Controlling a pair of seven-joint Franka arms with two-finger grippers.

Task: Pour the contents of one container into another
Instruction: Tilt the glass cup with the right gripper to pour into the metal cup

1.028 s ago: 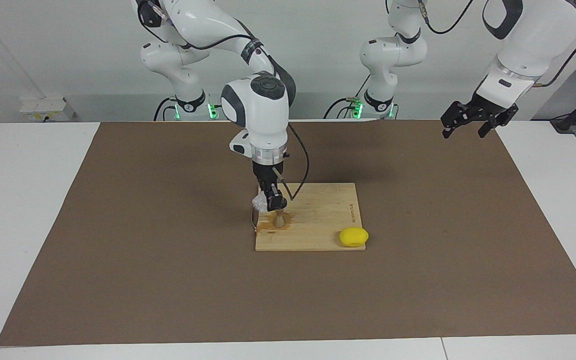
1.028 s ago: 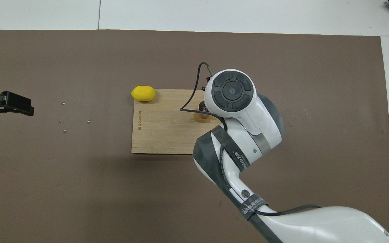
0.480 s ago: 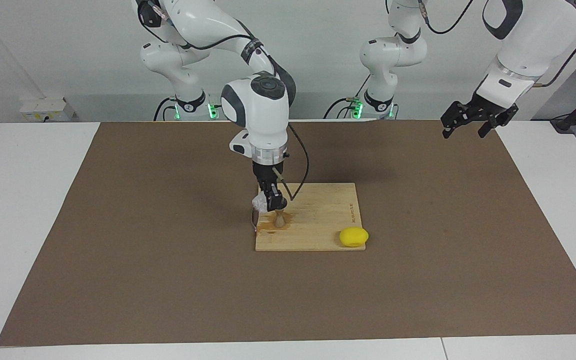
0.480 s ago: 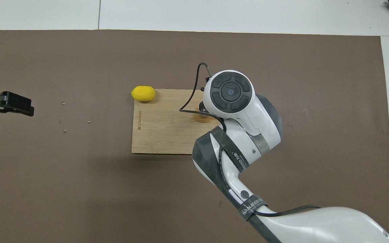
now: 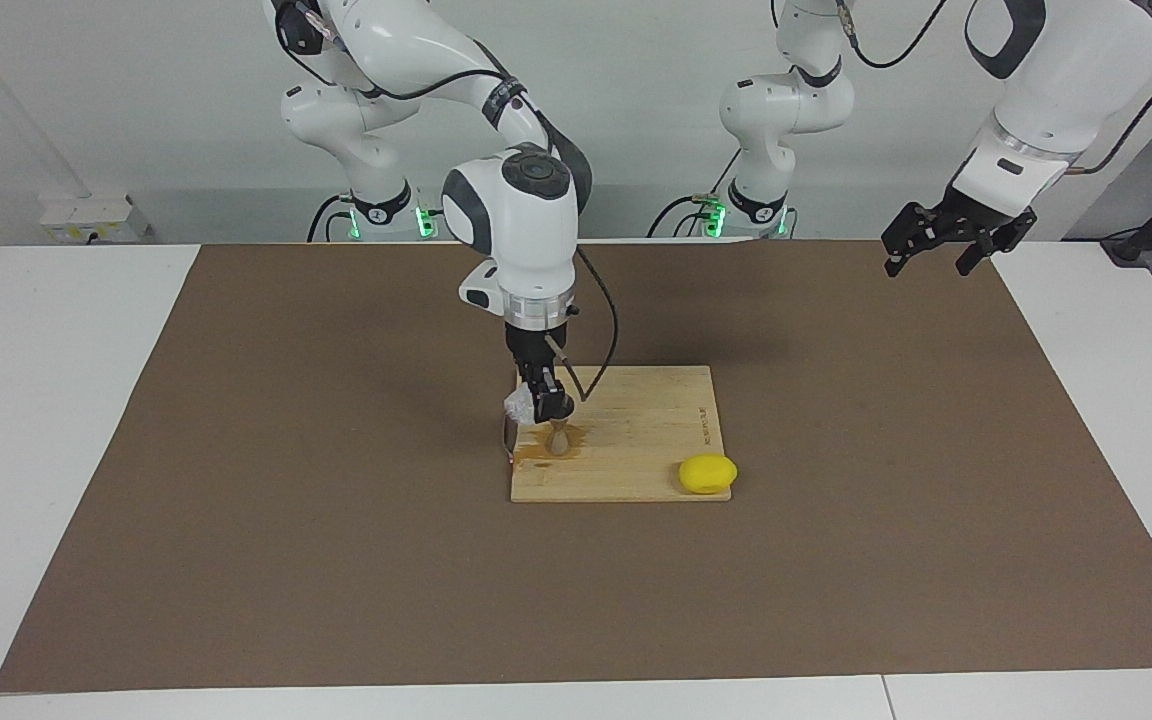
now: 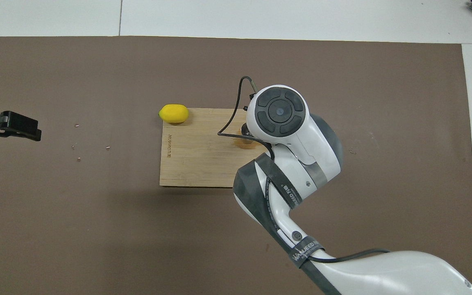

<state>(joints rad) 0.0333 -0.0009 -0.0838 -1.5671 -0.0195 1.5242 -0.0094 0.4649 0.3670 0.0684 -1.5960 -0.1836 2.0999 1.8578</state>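
A small silvery jigger (image 5: 559, 441) stands on the wooden board (image 5: 636, 440), in a wet patch near the board's end toward the right arm. My right gripper (image 5: 544, 407) hangs just over the jigger, shut on the clear glass tumbler (image 5: 518, 407), which is tipped sideways beside its fingers. In the overhead view the right arm's wrist covers the gripper and the glass, and only the board (image 6: 195, 155) and its wet patch show. My left gripper (image 5: 939, 250) waits open and empty in the air over the mat's corner at the left arm's end, also seen as the left gripper (image 6: 35, 132).
A yellow lemon (image 5: 707, 473) lies at the board's corner farthest from the robots, toward the left arm's end; the same lemon (image 6: 173, 113) shows from above. A few small crumbs (image 6: 92, 149) dot the brown mat between the board and the left gripper.
Hardly anything: the right wrist wavers a hair over the board with the glass still tipped. The left arm holds still.
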